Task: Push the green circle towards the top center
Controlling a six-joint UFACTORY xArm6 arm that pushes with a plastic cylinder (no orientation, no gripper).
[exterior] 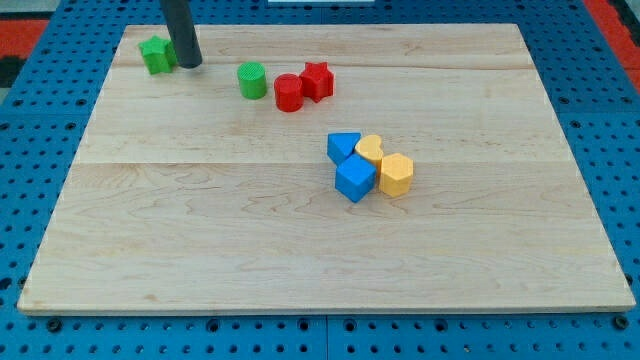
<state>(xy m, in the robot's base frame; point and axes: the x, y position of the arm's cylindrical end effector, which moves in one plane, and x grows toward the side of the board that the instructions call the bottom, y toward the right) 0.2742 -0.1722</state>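
The green circle (252, 80) stands near the board's top edge, left of centre. Just to its right sit a red cylinder (288, 92) and a red star (318, 80), touching each other. To its left, the rod's tip (190, 64) rests beside a green star (156, 54). The arm carries no pincer. Blue and yellow blocks (370, 165) cluster mid-board on the wooden board (200, 230).

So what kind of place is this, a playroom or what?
More likely a robot test bench than a playroom. A wooden board sits on a blue pegboard full of holes, my tip rests beside the green star block, and small blocks like the green circle are there to push.
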